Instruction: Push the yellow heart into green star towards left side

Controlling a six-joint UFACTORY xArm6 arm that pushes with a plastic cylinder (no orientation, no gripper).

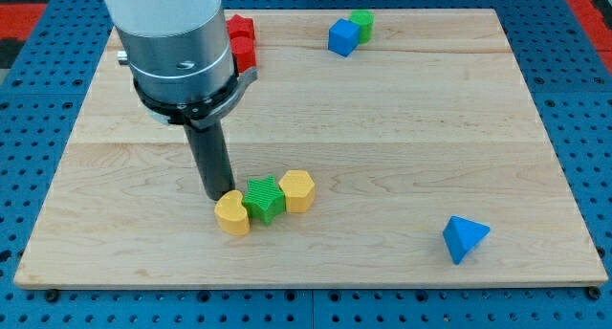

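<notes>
A green star (264, 199) lies on the wooden board (382, 128) at the lower middle. A yellow block (232, 214) touches its left side and looks rounded like a heart. A second yellow block (298, 190), with a flat top, touches the star's right side. The three form a short row. My tip (216, 194) stands just above and left of the left yellow block, touching or almost touching it, to the left of the star.
Red blocks (241, 40) sit at the view's top left, partly hidden behind the arm. A blue block (341, 37) and a small green block (362, 24) sit at the top middle. A blue triangular block (464, 238) lies at the lower right.
</notes>
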